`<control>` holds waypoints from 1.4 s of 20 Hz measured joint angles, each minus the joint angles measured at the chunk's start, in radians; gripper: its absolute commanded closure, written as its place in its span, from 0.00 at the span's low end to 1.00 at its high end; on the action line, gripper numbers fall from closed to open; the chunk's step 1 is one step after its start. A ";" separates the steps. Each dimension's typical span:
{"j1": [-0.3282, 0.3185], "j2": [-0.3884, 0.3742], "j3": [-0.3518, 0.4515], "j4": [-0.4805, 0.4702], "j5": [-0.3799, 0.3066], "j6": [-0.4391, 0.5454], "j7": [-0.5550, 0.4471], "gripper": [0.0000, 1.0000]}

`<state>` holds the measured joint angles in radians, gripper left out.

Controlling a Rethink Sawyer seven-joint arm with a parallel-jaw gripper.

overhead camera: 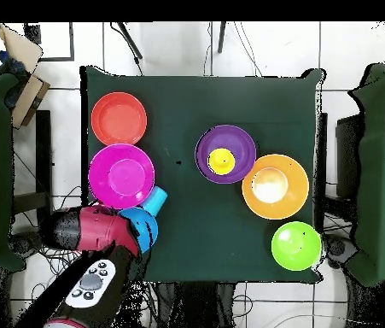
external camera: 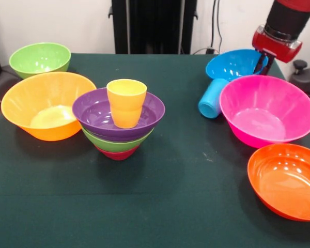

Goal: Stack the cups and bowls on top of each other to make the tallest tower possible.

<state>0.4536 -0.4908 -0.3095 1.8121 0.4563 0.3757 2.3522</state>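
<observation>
The tower stands left of the table's middle: a small crimson bowl (external camera: 118, 153), a green bowl (external camera: 113, 143) and a purple bowl (external camera: 95, 111) (overhead camera: 234, 145) nested, with the yellow-orange cup (external camera: 126, 103) (overhead camera: 221, 161) upright inside the purple one. The light blue cup (external camera: 213, 98) (overhead camera: 155, 200) lies on its side between the blue bowl (external camera: 232, 63) (overhead camera: 144, 226) and the pink bowl (external camera: 268, 111) (overhead camera: 120, 175). My gripper (external camera: 260, 63) (overhead camera: 123, 232) is down at the blue bowl's right rim, partly hidden behind the pink bowl. It is shut on the rim.
A large orange bowl (external camera: 46, 106) (overhead camera: 274, 185) touches the tower's left side. A second green bowl (external camera: 40, 58) (overhead camera: 296, 246) sits at the far left corner. A red-orange bowl (external camera: 288, 178) (overhead camera: 119, 118) sits at the near right, by the table edge.
</observation>
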 measured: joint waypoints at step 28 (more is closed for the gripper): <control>-0.251 -0.390 -0.194 -0.050 -0.333 0.456 0.000 1.00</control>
<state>0.2029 -0.8813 -0.5032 1.7625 0.1237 0.8322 2.3522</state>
